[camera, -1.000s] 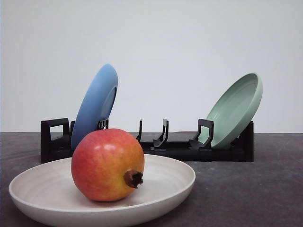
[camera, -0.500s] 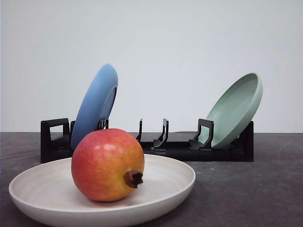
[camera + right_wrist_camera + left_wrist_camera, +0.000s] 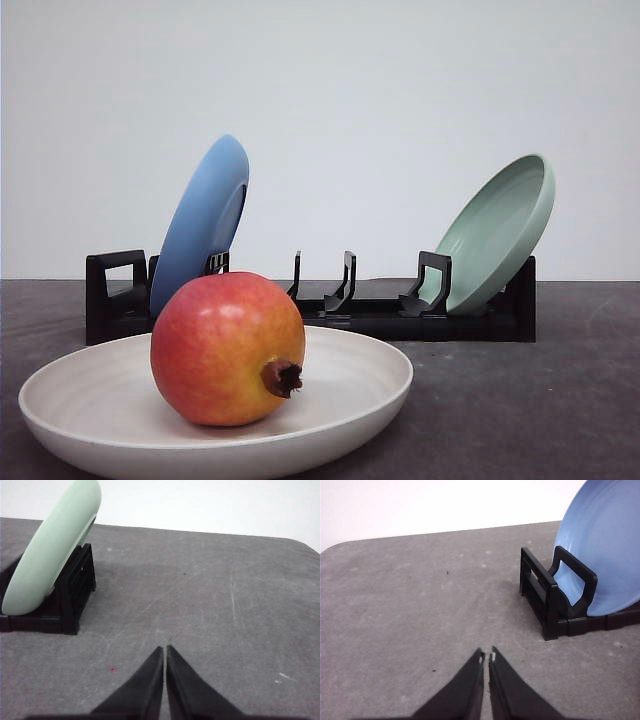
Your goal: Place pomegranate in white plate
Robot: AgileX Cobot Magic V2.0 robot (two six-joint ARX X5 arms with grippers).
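Sitting in the white plate [image 3: 370, 385] already, the pomegranate [image 3: 227, 348] looks done; both tools, left tool [image 3: 486, 658] and right tool [image 3: 164, 650], are pinched together, empty, over bare counter [image 3: 210, 595].

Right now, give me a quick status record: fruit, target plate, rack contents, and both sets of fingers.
pomegranate: sitting in the white plate, crown stub facing forward-right
white plate: flat on the table, in front of the rack
black rack: blue plate leaning at its left end, green plate at its right end
left gripper: fingers shut, holding nothing
right gripper: fingers shut, holding nothing
task: looks done
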